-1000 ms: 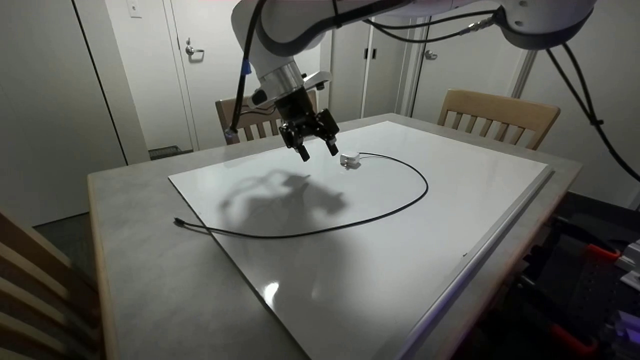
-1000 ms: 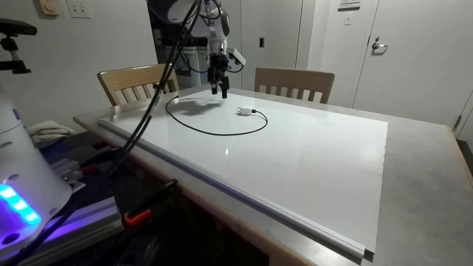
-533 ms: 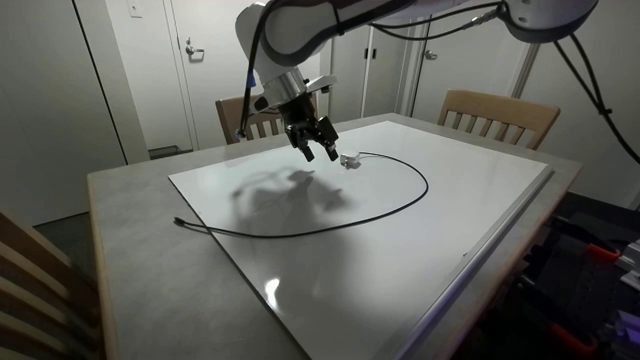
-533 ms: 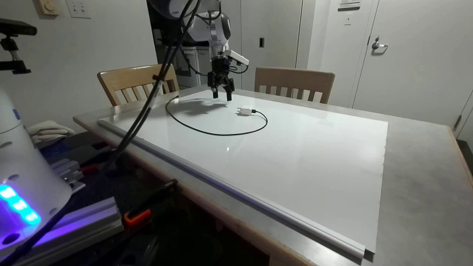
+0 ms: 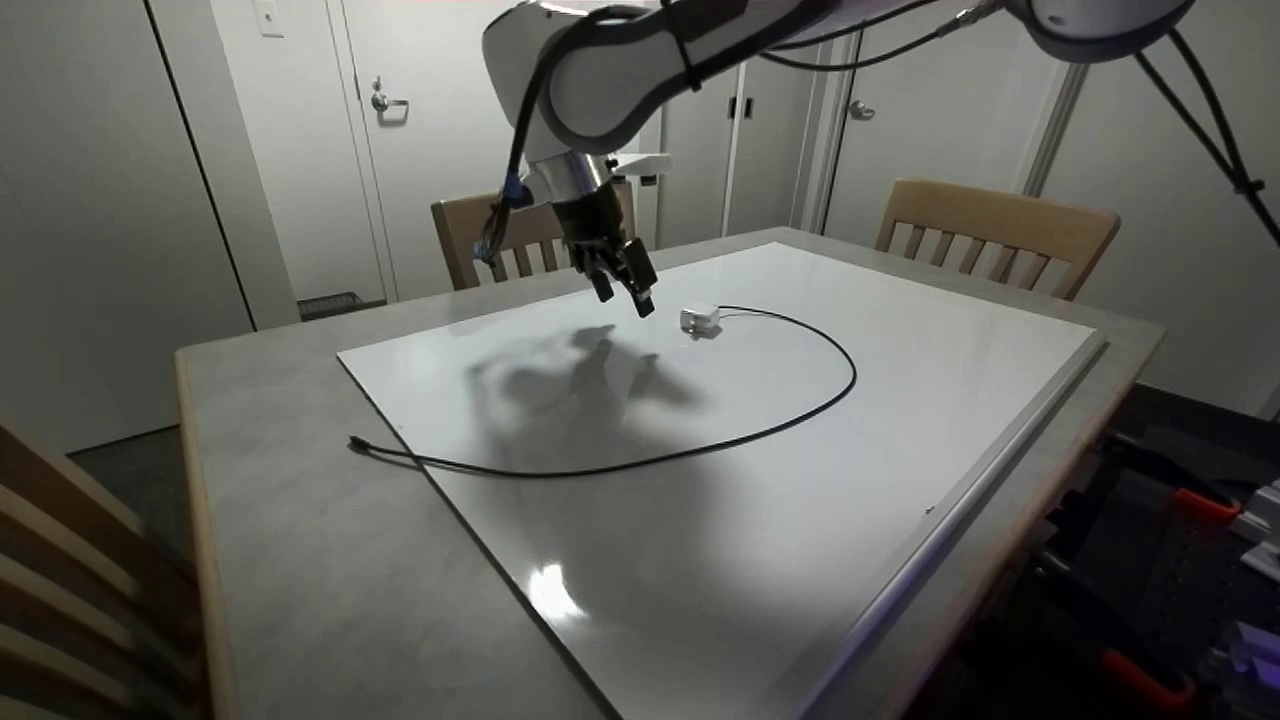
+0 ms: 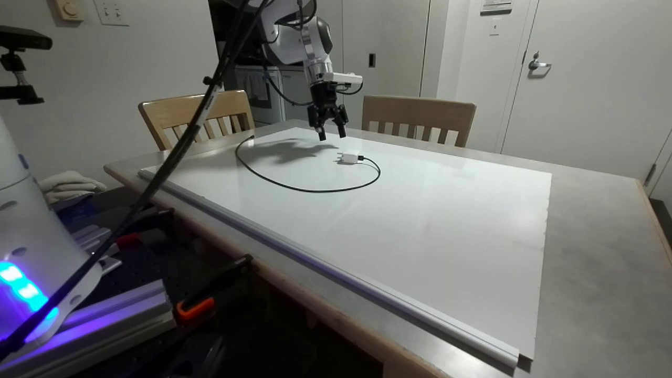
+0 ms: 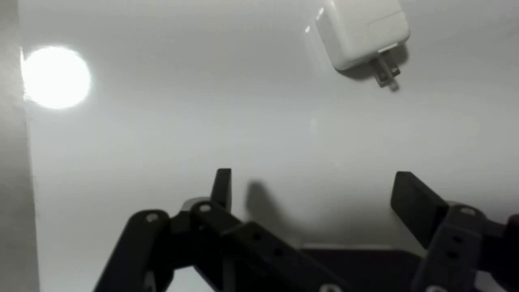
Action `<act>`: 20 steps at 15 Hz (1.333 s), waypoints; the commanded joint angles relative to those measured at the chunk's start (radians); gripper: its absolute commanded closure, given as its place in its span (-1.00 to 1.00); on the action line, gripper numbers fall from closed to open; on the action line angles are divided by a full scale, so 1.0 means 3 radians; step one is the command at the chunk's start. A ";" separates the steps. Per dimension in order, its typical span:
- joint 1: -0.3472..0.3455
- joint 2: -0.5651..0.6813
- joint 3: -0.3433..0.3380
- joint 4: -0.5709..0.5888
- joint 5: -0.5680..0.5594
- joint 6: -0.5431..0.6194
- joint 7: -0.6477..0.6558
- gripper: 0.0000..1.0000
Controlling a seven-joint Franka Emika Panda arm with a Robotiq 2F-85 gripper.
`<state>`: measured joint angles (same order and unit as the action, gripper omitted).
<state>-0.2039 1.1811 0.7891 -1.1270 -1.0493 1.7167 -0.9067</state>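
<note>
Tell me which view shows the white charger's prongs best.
The wrist view: the prongs appear largest there, though the top edge crops the white charger. Both exterior views show the prongs tiny, but the whole charger with its black cable.

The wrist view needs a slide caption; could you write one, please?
Open hand above a white board, a plug charger beyond.

Both exterior views slant down across the whiteboard [image 6: 420, 226] from different sides, sharing most of it, while the wrist view faces it closely from above.

Gray table [image 5: 300, 560] carries white board [image 5: 780, 520]; on board, white charger [image 5: 699, 318], black cable [image 6: 315, 191] overhanging edge.
</note>
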 commanded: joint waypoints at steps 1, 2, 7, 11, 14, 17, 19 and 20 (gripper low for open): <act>-0.0352 -0.0223 0.0001 -0.0558 -0.0246 0.0724 0.0508 -1.00; -0.0182 -0.0449 -0.0471 -0.0637 0.0181 0.1063 0.0507 -1.00; 0.0175 -0.0500 -0.1136 -0.0460 0.0966 0.1447 0.0180 -1.00; 0.0351 -0.0542 -0.1377 -0.0467 0.1221 0.1599 0.0026 -1.00; 0.0459 -0.0602 -0.1607 -0.0541 0.1545 0.1849 -0.0257 -1.00; 0.0493 -0.0669 -0.1713 -0.0619 0.1867 0.2054 -0.0586 -1.00; 0.0453 -0.0711 -0.1682 -0.0661 0.2152 0.2082 -0.0907 -1.00; 0.0440 -0.0720 -0.1662 -0.0659 0.2289 0.2033 -0.1054 -1.00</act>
<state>-0.0651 1.0228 0.3000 -1.2571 -0.4675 2.3151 -1.1060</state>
